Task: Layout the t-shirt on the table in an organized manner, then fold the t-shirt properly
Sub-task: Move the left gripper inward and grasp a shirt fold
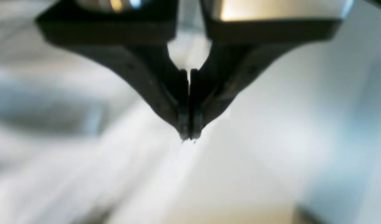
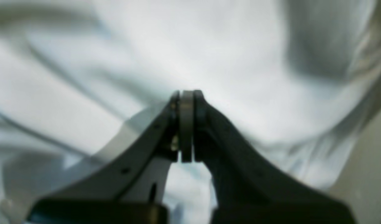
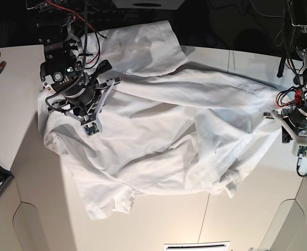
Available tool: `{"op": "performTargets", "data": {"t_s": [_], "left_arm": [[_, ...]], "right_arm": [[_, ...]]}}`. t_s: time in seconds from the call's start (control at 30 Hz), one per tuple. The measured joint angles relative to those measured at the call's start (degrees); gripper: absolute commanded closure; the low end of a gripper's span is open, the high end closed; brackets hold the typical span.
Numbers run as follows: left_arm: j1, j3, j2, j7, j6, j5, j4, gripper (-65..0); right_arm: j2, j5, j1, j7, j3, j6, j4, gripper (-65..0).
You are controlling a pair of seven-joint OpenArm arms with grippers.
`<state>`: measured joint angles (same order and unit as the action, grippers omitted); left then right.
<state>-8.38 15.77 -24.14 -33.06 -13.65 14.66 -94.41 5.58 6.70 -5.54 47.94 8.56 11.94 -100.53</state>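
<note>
Lower frame, the shirt (image 3: pixel 158 141) sags rumpled on the table (image 3: pixel 33 209), with left gripper (image 1: pixel 189 137) and right gripper (image 2: pixel 186 93) shut and empty above it; pulling apart evenly should flatten it.

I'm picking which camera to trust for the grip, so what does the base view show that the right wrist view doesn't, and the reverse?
Only the base view shows the whole t-shirt bunched and wrinkled across the table, a sleeve hanging near the front edge, and both arms at once, with the left gripper at the cloth's right side. Only the right wrist view shows the right gripper close up, its jaws shut together with nothing between the fingertips. Both show the white shirt fabric in folds and the right gripper above the cloth.
</note>
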Motion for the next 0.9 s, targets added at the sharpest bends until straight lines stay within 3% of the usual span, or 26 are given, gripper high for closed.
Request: {"op": "performTargets", "data": {"t_s": [0.07,0.13,0.17,0.23,0.3,0.37,0.63,0.8,0.9], "left_arm": [[0.85,0.07,0.0,4.48,-2.58,-0.04,-1.01,0.0],[2.4,-0.52,0.02,7.69,-7.61,0.96,-0.9,-0.3],[3.52,-1.18,0.02,7.82,-8.59,2.12,-0.87,-3.8],[6.45,-3.19,0.04,7.15,-8.74,4.37,-0.44,-11.6],[10.36,-6.4,0.15,7.1,-7.39,5.11,1.99,-15.3],[15.21,-10.32,0.42,6.95,-6.69,4.9,6.34,-15.4],[35.5,-25.05,2.91,7.08,-8.17,4.81,31.32,-15.4],[42.01,-31.06,6.93,5.9,-11.28,4.59,42.86,-15.4],[44.15,-34.25,9.55,5.9,-11.19,2.6,49.18,-15.4]], "right_arm": [[0.0,-0.72,0.07,-3.65,0.0,0.02,-0.94,0.0],[-0.04,-1.33,1.4,-3.76,0.0,0.04,-0.68,0.0],[-0.37,-1.33,2.45,-3.72,0.0,0.07,-0.5,0.0],[-1.29,-1.38,4.98,-3.98,0.0,0.04,0.11,-1.4],[-2.56,-1.36,7.5,-5.86,-0.02,0.02,1.9,-14.6],[-3.74,-1.49,9.57,-7.52,-0.07,0.02,5.01,-21.0],[-5.6,-1.53,18.32,-11.21,0.04,0.09,26.71,-21.1],[-5.46,-1.51,20.5,-14.01,-0.11,-0.09,36.85,-21.1],[-5.62,-0.35,20.87,-15.37,-0.13,0.02,40.02,-21.1]]}}
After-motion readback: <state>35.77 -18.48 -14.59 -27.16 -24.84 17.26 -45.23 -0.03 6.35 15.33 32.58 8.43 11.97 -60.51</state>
